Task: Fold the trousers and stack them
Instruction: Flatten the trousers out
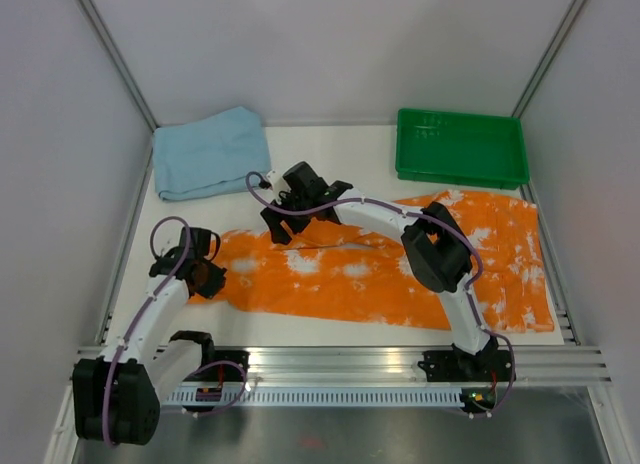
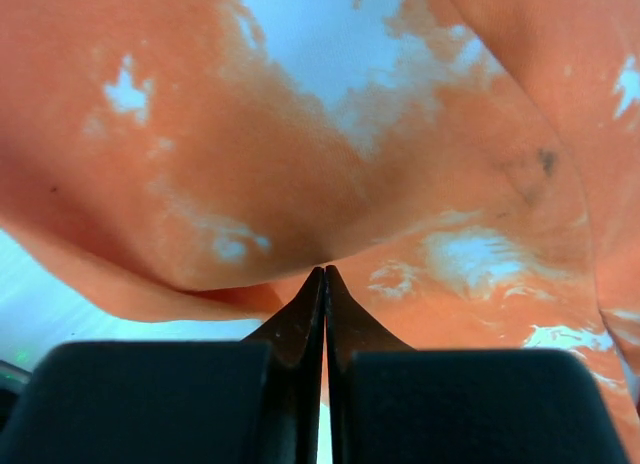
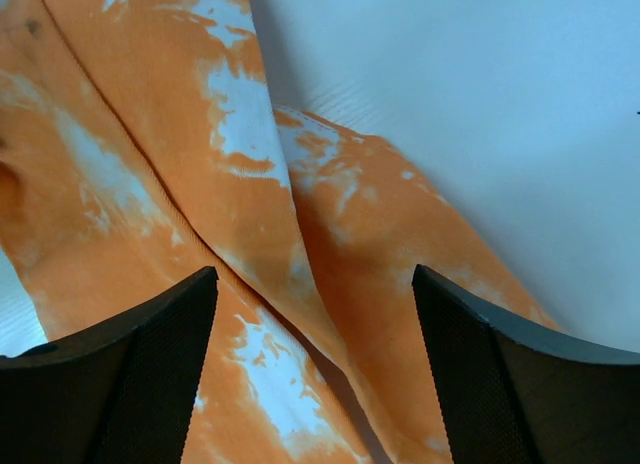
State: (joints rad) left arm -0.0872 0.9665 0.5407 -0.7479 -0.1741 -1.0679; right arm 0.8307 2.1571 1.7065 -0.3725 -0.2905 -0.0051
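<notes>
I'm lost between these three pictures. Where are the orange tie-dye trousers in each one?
Top external: the trousers lie spread left to right across the middle of the white table.
Left wrist: the trousers fill nearly the whole picture, pinched at the left gripper.
Right wrist: the trousers cover the left and bottom, under the open right gripper.
Shared landmark: the white table beside the cloth.

The trousers [image 1: 380, 274] lie spread left to right across the front of the tabletop [image 1: 330, 149]. Behind them sit a folded cloth [image 1: 210, 152] at far left and a tray [image 1: 460, 147] at far right. The left tool [image 1: 205, 276] meets their left end; the right tool [image 1: 278, 227] hovers over their rear edge.
</notes>
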